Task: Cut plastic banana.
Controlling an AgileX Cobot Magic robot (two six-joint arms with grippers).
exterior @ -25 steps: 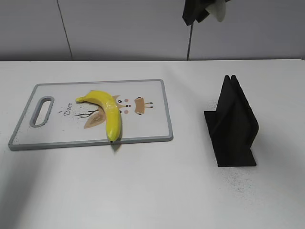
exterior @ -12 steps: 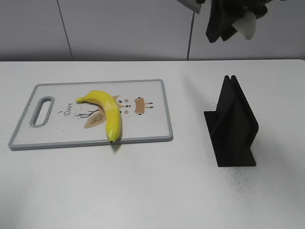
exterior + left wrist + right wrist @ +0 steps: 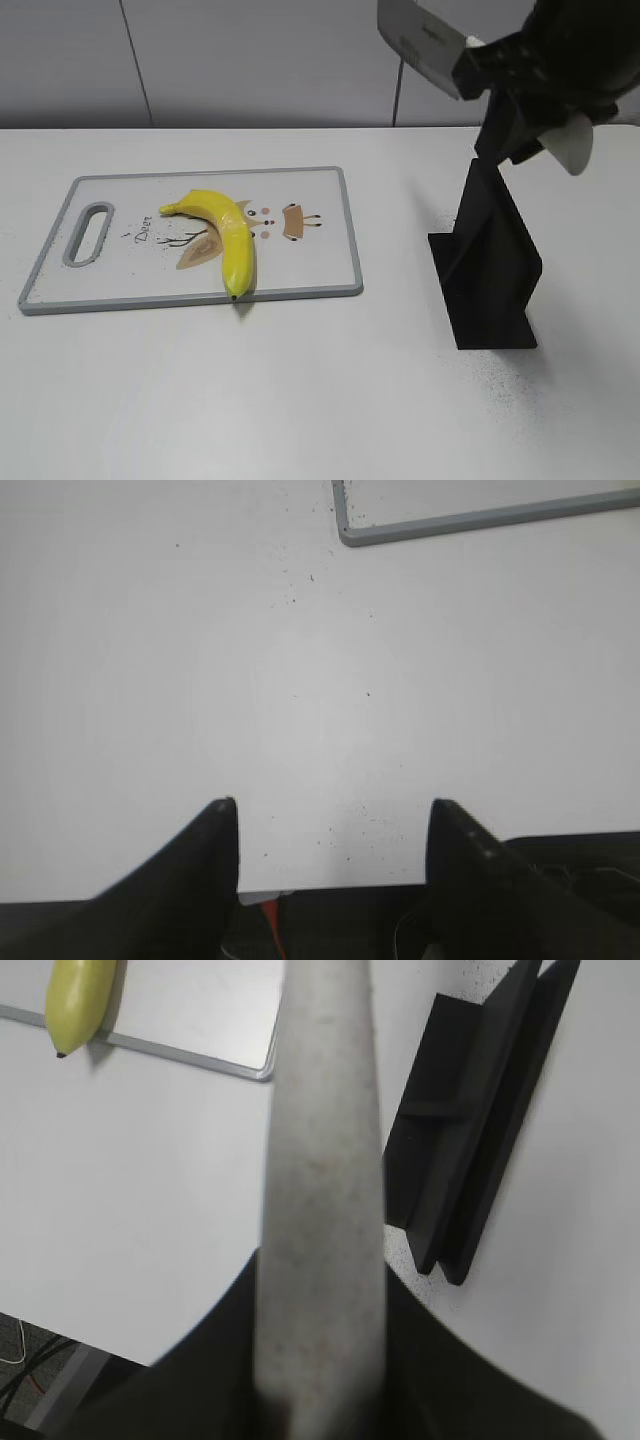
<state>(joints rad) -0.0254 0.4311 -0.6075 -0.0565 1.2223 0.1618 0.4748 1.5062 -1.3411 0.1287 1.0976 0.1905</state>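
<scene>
A yellow plastic banana lies on a grey-rimmed white cutting board, its tip over the board's front edge; the tip shows in the right wrist view. My right gripper is shut on a knife with a grey blade and pale handle, held high above the black knife stand. My left gripper is open and empty over bare table near the front edge, out of the exterior view.
The black knife stand also shows in the right wrist view. A corner of the cutting board shows in the left wrist view. The white table ends at a grey wall behind.
My right gripper with the knife has moved down and to the right, from the top edge to just above the knife stand. The banana and board have not moved.
</scene>
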